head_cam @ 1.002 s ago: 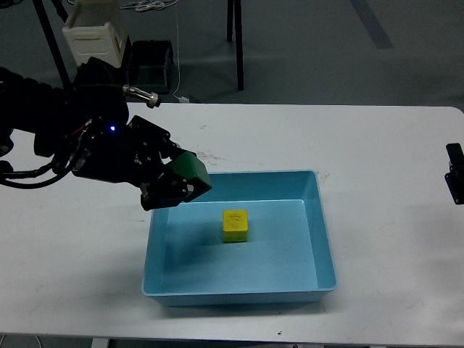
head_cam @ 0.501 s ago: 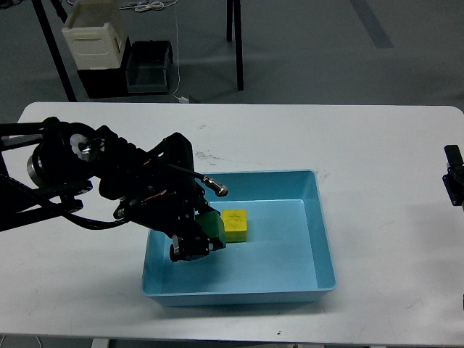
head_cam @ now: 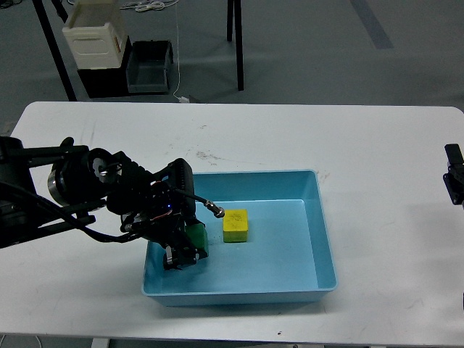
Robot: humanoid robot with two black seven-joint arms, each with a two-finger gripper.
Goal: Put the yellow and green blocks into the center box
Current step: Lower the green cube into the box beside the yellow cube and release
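The light blue box (head_cam: 319, 217) sits at the middle of the white table. A yellow block (head_cam: 235, 225) rests on its floor. My left gripper (head_cam: 183, 252) reaches down into the left part of the box. It is shut on a green block (head_cam: 196, 238), held low near the box floor, just left of the yellow block. My right gripper (head_cam: 455, 176) shows only as a small dark part at the right edge, and its fingers cannot be told apart.
The white table (head_cam: 362, 138) spreads all around the box. Behind the table on the floor stand a white crate (head_cam: 94, 32), a dark bin (head_cam: 148, 65) and black stand legs (head_cam: 235, 40).
My left gripper has carried the green block from above the box's left rim down into the box, then a little left and lower. The yellow block and right arm have not moved.
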